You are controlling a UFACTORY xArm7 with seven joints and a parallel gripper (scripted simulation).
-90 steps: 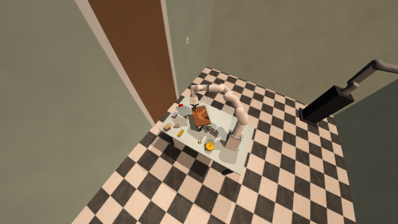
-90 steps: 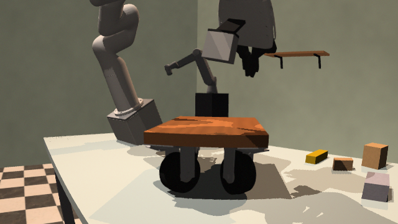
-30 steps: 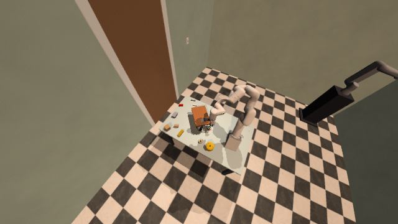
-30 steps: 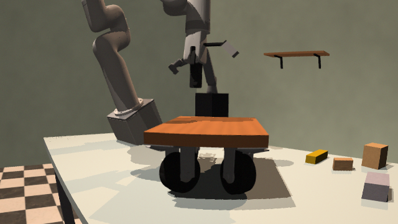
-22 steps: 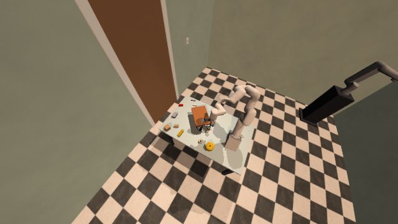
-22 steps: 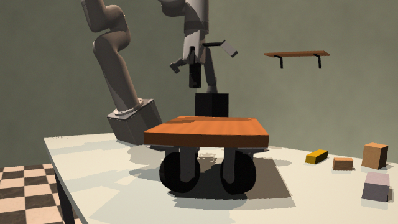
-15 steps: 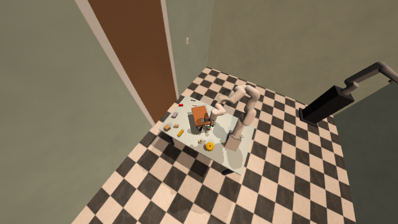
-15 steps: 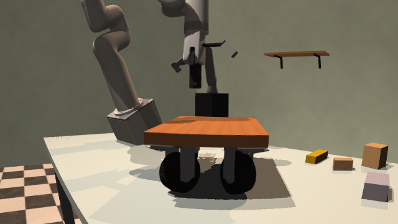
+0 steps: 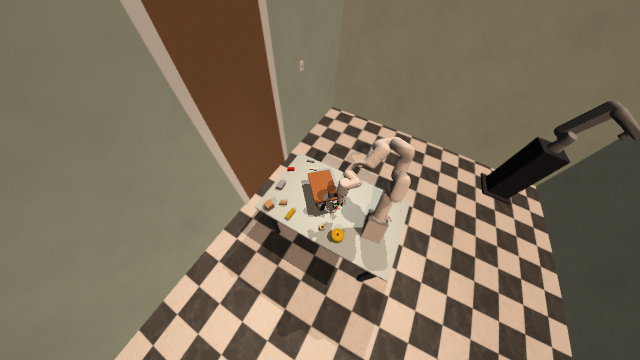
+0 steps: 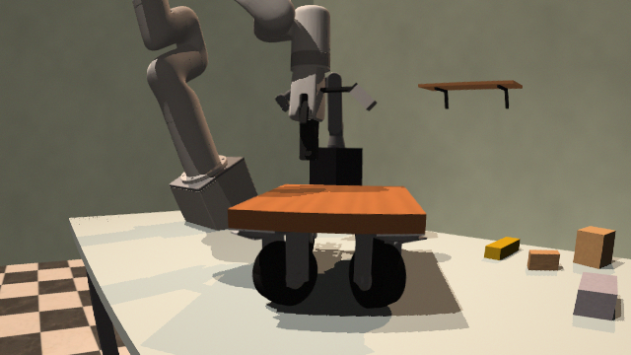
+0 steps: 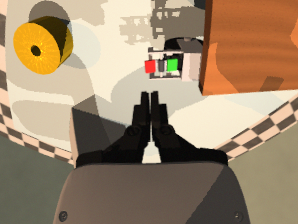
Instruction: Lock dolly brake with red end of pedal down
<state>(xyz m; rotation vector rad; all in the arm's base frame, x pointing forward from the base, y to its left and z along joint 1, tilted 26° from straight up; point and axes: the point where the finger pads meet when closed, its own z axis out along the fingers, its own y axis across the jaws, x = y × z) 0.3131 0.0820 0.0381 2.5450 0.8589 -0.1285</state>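
1. The gripper [image 9: 341, 203] [image 10: 309, 158] [image 11: 150, 102] is squeezed shut with nothing in it, and its tips point down, up above the table [image 9: 305, 220] [image 10: 197, 306] [image 11: 120, 90]
2. The brake pedal [image 9: 336, 206] [image 11: 161, 66] is by one corner of the orange dolly [image 9: 320, 182] [image 10: 325, 199] [image 11: 255, 40], sticking out past its flat top
3. In the wrist view, the red end [image 11: 150, 66] is just past the finger tips, nearly in line with them, and the green end [image 11: 172, 65] is off to the right, on the dolly's side
4. So the pedal's long way runs across that view, from red on the outside to green by the dolly
5. I think the next move is a small one over to the red end, then a soft push straight down; I can't tell which end is up now
6. A push to the side could roll or turn the dolly, and it has to end where it began
7. A fat yellow roll [image 9: 334, 239] [image 11: 47, 55] is well apart from the pedal, and the room has a checked floor [image 9: 425, 302] [image 10: 20, 296] [image 11: 270, 132] and a brown door [image 9: 215, 75]
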